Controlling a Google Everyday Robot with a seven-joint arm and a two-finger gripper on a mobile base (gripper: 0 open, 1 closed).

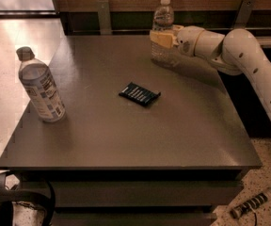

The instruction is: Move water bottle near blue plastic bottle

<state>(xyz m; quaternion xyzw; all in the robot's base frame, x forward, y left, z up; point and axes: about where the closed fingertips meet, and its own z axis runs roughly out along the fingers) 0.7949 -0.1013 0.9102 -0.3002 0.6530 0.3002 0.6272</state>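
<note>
The water bottle (pixel 163 20), small, clear and ribbed with a white cap, stands upright at the far edge of the table. My gripper (pixel 161 38) reaches in from the right and its tan fingers (pixel 158 39) are closed around the bottle's middle. The blue plastic bottle (pixel 40 87), larger with a grey-tan cap and a blue-and-white label, stands upright near the table's left edge, far from the water bottle.
A dark flat packet (pixel 139 94) lies near the middle of the grey table (pixel 173 140). A wooden wall and rail run behind the table. A cable lies on the floor at the lower right (pixel 253 204).
</note>
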